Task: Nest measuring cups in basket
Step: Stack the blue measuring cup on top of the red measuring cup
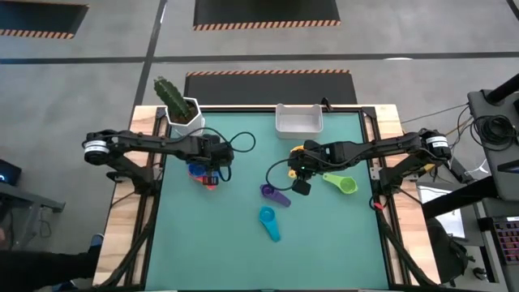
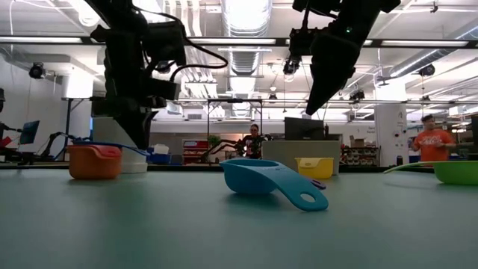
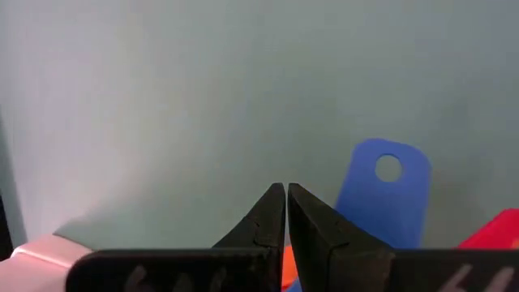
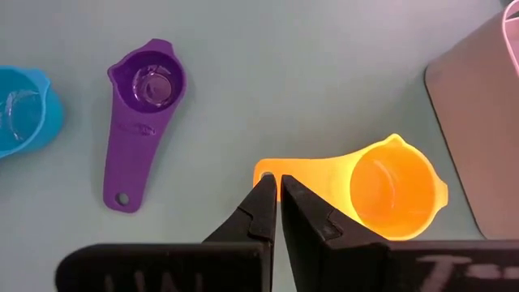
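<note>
Right end effector [image 4: 277,188] over yellow cup [image 4: 396,191] handle
I see its fingers together, empty; the handle lies directly beneath the tips, long axis running sideways toward the bowl. Right arm is nearer.

From above, the green surface [image 1: 243,251] carries the white basket [image 1: 298,120] at its far edge, with a potted cactus [image 1: 179,104] at the far left corner. The left pincer [image 1: 212,173] hangs over the blue cup [image 1: 197,169] and red cup [image 1: 211,184]. The right pincer [image 1: 299,177] sits near the middle, beside the yellow cup [image 1: 299,150]. The green cup [image 1: 342,182] lies to its right, the purple cup [image 1: 274,194] just left of it, the teal cup [image 1: 268,222] nearer.
</note>
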